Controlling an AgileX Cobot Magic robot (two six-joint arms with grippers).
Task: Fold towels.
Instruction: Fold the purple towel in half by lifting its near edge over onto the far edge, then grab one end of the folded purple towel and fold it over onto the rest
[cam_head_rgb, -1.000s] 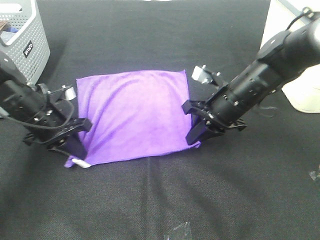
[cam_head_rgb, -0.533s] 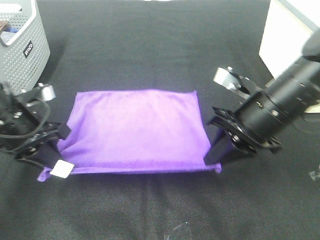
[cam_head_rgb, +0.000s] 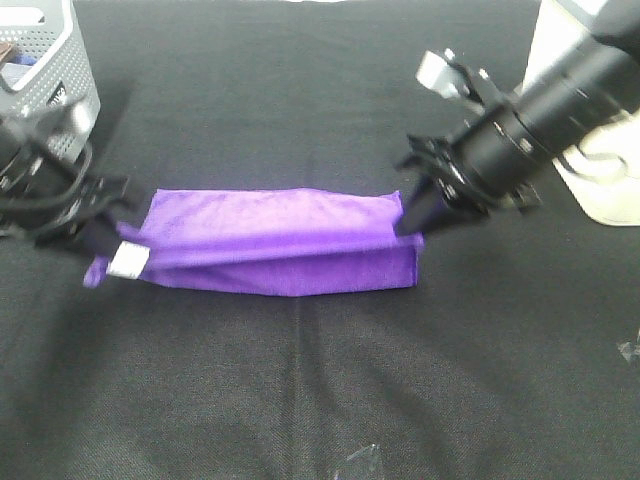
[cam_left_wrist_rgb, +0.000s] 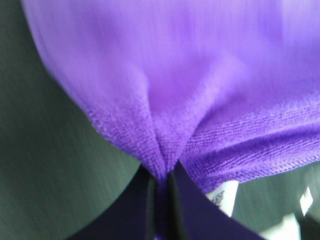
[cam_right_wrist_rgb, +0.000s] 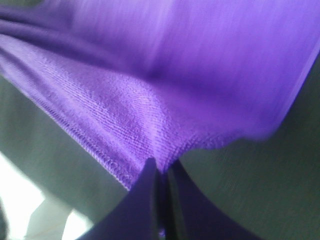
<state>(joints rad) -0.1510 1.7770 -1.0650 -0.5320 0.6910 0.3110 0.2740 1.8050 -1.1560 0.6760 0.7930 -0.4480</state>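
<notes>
Left gripper (cam_head_rgb: 100, 238) is clamped tight on the left end of the towel (cam_head_rgb: 280, 245), middle-left of the overhead frame. The left wrist view shows two dark fingers (cam_left_wrist_rgb: 135, 212) pressed together with a pleat of purple pile bunched between them. Right gripper (cam_head_rgb: 408, 222) does the same at the right end, right of centre: dark fingertips (cam_right_wrist_rgb: 140, 205) nipped together on a pinch of cloth, with the hem running just beside them. Each holds fabric only.

The towel is bright purple, fuzzy microfibre. The looped pile is clear in the close-ups, and a stitched hem runs along the edges. It sits as a long narrow band across the middle of the overhead frame, stretched between the two grippers. An upper layer is doubled over a lower one. The lower layer lies on the table, its lower edge slightly bowed. The held corners look raised; they are clear of the table, but how far, can't tell. A small rectangular white tag (cam_head_rgb: 128, 262) hangs at the left end just below the left gripper. It also shows beside the fingers in the left wrist view; its print is unreadable.

Table cover (cam_head_rgb: 300, 390) is black matte cloth with a faint crease below the towel. Grey perforated plastic basket (cam_head_rgb: 60, 70) sits in the upper left corner. White smooth blocky object (cam_head_rgb: 600, 175) is at upper right, behind the right arm; can't tell what it is.
</notes>
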